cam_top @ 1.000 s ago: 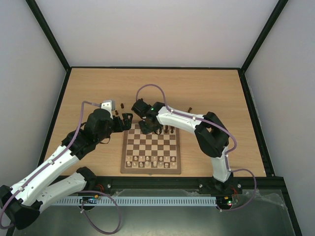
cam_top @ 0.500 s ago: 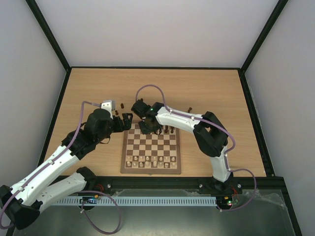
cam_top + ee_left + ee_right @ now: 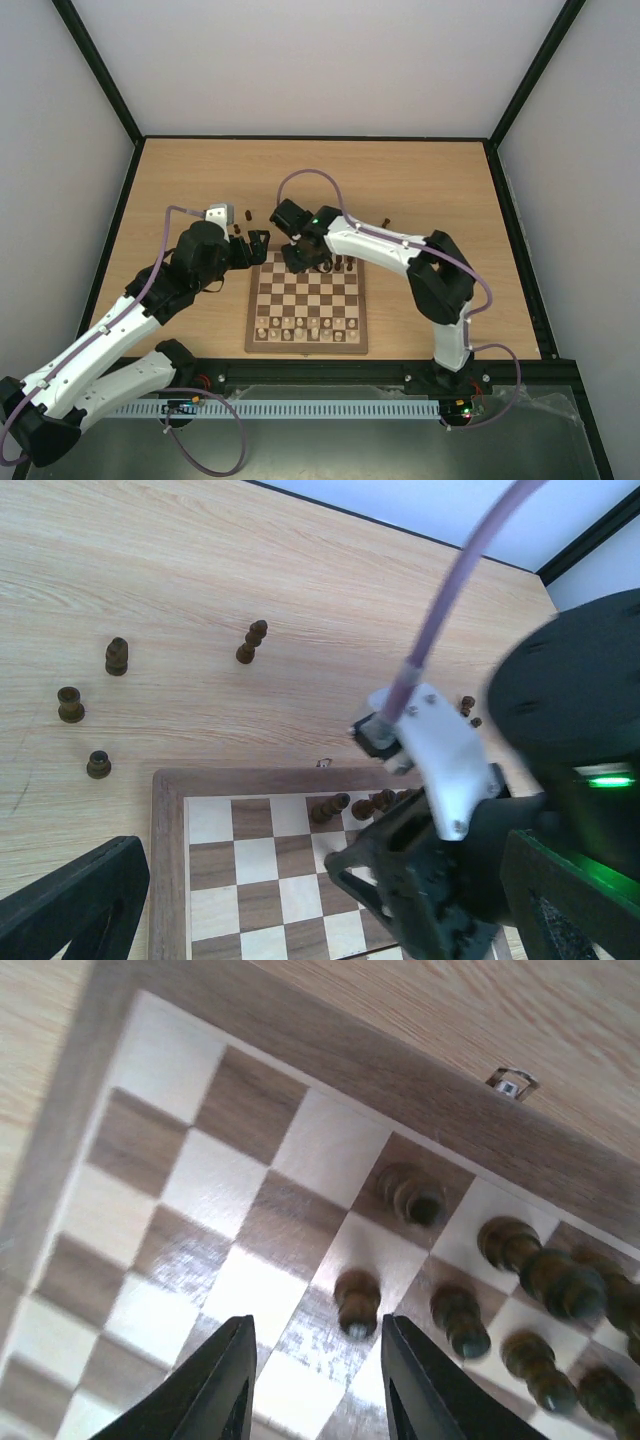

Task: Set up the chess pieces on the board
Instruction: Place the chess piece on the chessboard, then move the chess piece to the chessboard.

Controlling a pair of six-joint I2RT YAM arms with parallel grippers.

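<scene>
Hovering over the board's [image 3: 306, 349] 12 o'clock edge, the right gripper [image 3: 315, 1332] shows its jaws parted narrow. One dark pawn [image 3: 357, 1300] stands upright between the tips, not visibly pinched. More chess pieces [image 3: 520, 1260] crowd the squares toward 3 o'clock of it. Just off the board's 11 o'clock corner, the left gripper [image 3: 259, 244] is spread wide, holding nothing. Four loose dark pieces [image 3: 116, 656] sit on the table [image 3: 300, 560] at 10 o'clock from the board. Pale chessmen [image 3: 305, 330] fill the 6 o'clock rows.

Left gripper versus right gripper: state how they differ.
The left gripper gapes wide beside the board; the right gripper stands narrower, over its far squares. The left gripper is empty; a dark pawn stands under the right gripper's gap. Both are open.
</scene>
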